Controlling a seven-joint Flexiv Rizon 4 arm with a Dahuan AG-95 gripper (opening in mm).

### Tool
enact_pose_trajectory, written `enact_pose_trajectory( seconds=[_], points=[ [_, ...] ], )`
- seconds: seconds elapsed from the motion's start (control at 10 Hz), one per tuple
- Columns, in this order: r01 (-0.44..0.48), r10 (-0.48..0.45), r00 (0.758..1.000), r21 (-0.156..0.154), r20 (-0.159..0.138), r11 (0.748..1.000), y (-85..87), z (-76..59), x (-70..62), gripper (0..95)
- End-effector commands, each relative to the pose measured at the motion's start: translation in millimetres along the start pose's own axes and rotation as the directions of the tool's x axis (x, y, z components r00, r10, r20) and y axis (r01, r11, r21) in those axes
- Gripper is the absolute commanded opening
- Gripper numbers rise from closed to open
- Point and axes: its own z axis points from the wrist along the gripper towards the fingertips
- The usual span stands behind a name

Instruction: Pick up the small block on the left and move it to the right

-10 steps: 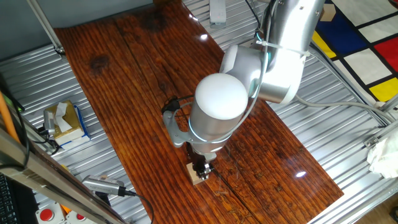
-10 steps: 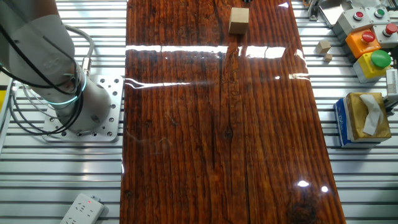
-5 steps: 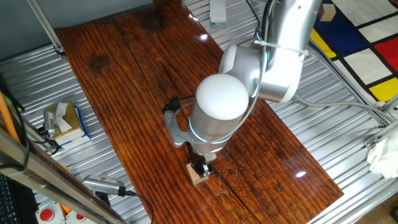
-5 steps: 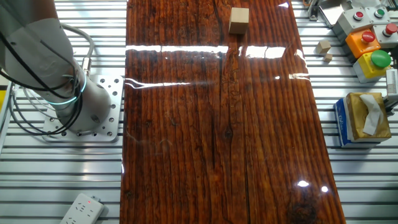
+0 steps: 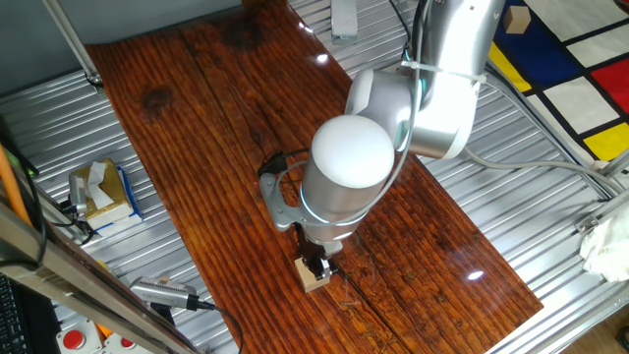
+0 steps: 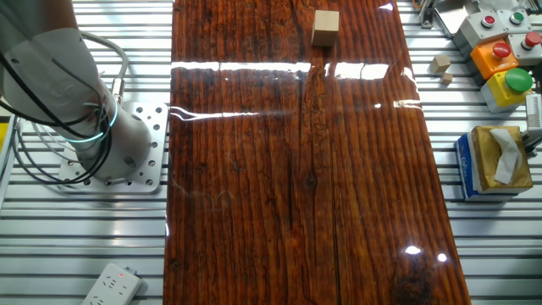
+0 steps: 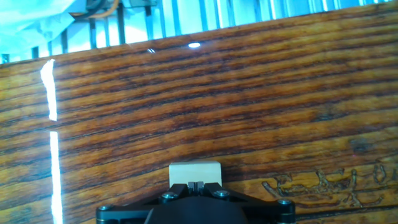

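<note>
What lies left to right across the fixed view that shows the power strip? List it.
Power strip → robot base plate → small block on the wooden board → tissue box.

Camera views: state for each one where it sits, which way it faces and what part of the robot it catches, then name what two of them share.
One fixed view: high at one end of the board, looking steeply down; the arm hides most of the claw over the small block.
The other fixed view: overhead from the opposite side; only the arm's base shows.
Hand view: on the hand, looking along the fingers; the claw's dark body fills the bottom edge.
Shared: all three show the small block on the board.
</note>
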Motion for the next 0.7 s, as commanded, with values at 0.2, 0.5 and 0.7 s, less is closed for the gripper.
enact_pose_trajectory(
  seconds=[0.2,0.5,0.7],
  points=[
    [-0.001,0.001,1.000,0.000,0.001,1.000,-0.7,-0.6,0.6,0.0],
    [0.001,-0.001,1.000,0.000,0.001,1.000,-0.7,-0.6,0.6,0.0],
    [0.011,-0.011,1.000,0.001,0.001,1.000,-0.7,-0.6,0.6,0.0]
  ],
)
